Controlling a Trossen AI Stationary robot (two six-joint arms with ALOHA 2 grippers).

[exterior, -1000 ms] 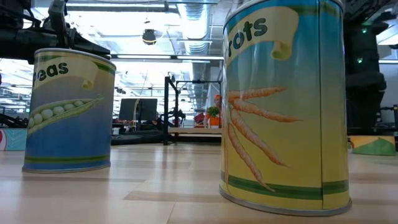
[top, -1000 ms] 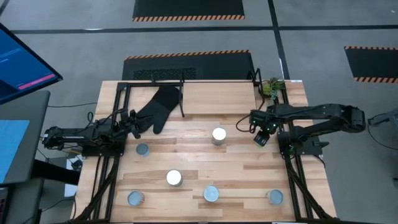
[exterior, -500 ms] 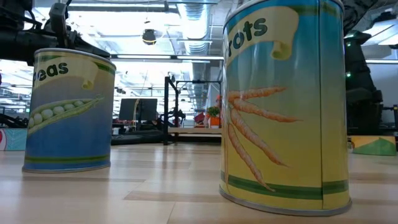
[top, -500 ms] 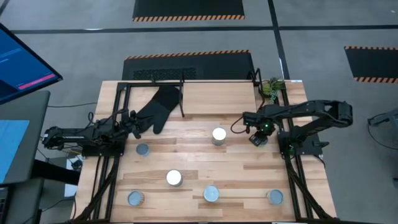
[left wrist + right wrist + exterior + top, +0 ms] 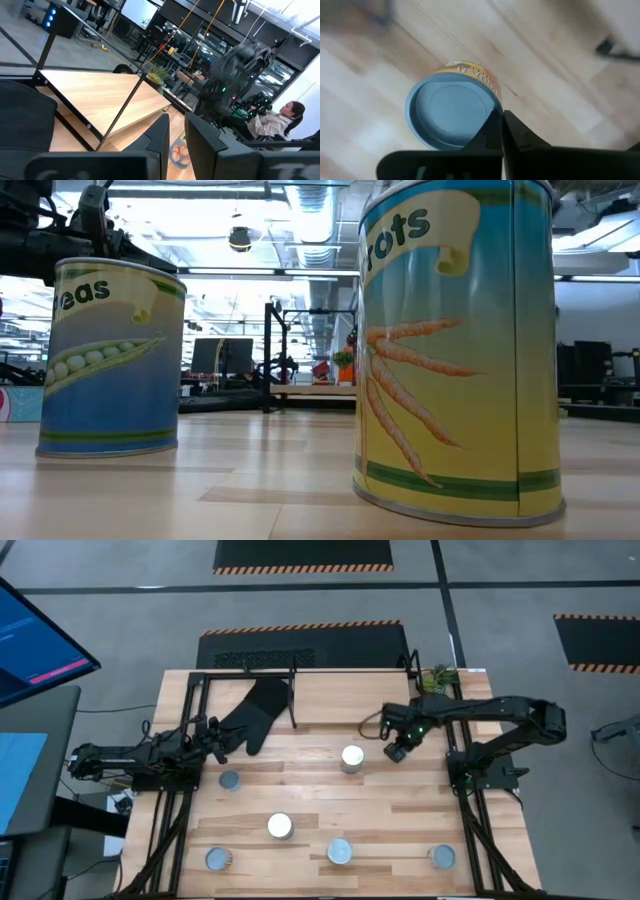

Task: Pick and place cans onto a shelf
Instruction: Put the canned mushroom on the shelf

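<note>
Several cans stand upright on their bases on the plank table; one white-topped can [image 5: 351, 758] is mid-table, others [image 5: 280, 826] [image 5: 340, 851] are nearer. The low view shows a peas can [image 5: 110, 360] and a carrots can [image 5: 460, 350] close up. The shelf [image 5: 330, 690] stands along the far edge. My right gripper [image 5: 395, 752] is shut, hovering just right of the white-topped can, with another, bluish-topped can held by the rim in its fingertips [image 5: 501, 125]. My left gripper [image 5: 215, 740] waits at the left edge beside a black mitt, with a narrow gap between its fingers [image 5: 177, 137].
A black oven mitt [image 5: 258, 715] lies at the far left of the table, by the shelf's leg. A small green plant [image 5: 437, 680] sits at the far right corner. Black frame rails run along both table sides. A person sits beyond the table [image 5: 280, 122].
My right gripper has moved toward the table's left edge and a little toward the far edge, closing in on the white-topped can. Its arm has left the low view's right side. Only the can now lifted in my right gripper has moved.
</note>
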